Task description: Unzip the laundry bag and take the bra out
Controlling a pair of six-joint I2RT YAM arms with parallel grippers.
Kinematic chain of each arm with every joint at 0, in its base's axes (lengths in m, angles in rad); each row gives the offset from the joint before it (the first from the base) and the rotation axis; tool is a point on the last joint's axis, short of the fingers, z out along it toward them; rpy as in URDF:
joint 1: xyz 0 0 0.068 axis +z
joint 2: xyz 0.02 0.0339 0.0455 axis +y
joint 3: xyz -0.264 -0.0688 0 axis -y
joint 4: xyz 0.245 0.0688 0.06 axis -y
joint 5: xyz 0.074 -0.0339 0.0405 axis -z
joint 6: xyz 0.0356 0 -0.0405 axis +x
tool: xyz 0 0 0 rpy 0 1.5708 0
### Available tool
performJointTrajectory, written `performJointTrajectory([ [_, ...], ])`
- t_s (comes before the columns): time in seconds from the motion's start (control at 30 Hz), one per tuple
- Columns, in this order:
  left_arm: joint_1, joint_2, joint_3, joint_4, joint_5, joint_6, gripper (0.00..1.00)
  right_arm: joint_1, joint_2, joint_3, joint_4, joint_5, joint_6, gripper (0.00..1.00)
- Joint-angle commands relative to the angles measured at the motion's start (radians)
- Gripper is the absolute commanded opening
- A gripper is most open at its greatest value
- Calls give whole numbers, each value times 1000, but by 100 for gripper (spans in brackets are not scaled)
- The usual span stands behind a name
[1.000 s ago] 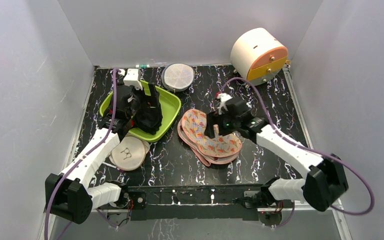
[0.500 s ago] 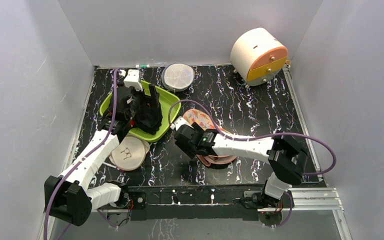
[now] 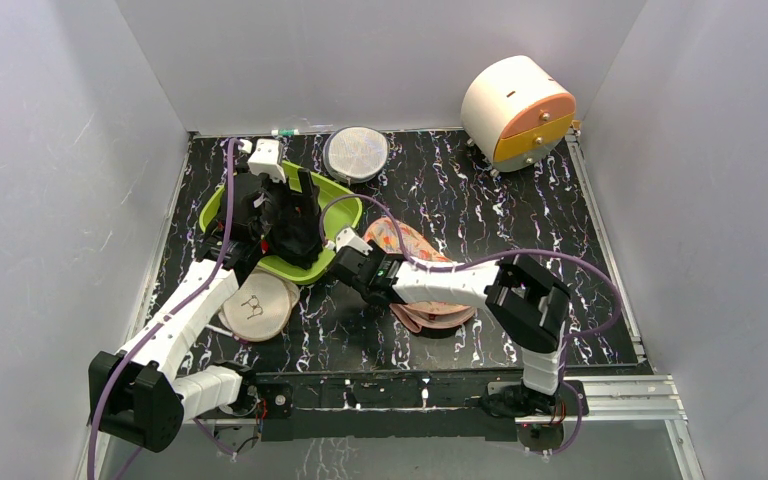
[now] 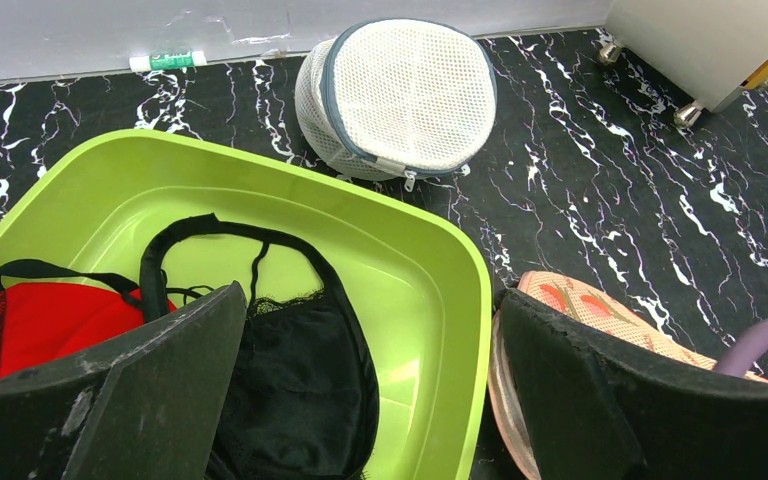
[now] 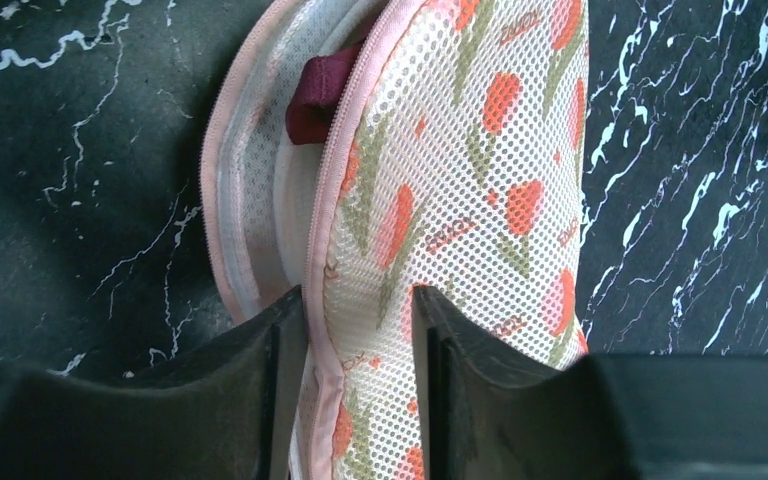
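Observation:
The laundry bag, a padded pouch with red-orange print, lies on the black marbled table with its zip parted along the rim. In the gap a dark maroon bit of the bra shows against the pale lining. My right gripper has its two fingers on either side of the bag's upper flap near the zip edge, closing on it. From above, the right gripper is at the left end of the laundry bag. My left gripper hangs wide open over the green tub, holding nothing.
The green tub holds a black bra and a red garment. A round grey mesh disc stands at the back wall. A cream disc lies at front left, a white-and-orange drum at back right.
My right gripper moved from over the bag's middle to its left end, and its jaws narrowed onto the upper flap. The left arm stayed put.

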Motion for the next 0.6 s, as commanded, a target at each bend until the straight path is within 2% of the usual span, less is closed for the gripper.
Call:
performJointTrajectory([
  [0.0, 2, -31, -7, 27, 3, 11, 98, 0, 13, 41, 54, 94, 12, 36],
  [0.13, 3, -29, -6, 27, 5, 9, 98, 0, 5, 56, 44, 115, 13, 23],
  [0.27, 3, -31, -6, 25, 3, 9, 98, 0, -44, 88, -17, 135, 6, 1],
  [0.43, 2, -32, -6, 27, 12, 6, 98, -19, -150, 39, -38, 202, -15, 0],
  [0.57, 3, -30, -7, 27, 14, 5, 98, -120, -211, -2, -19, 163, -6, 0],
])
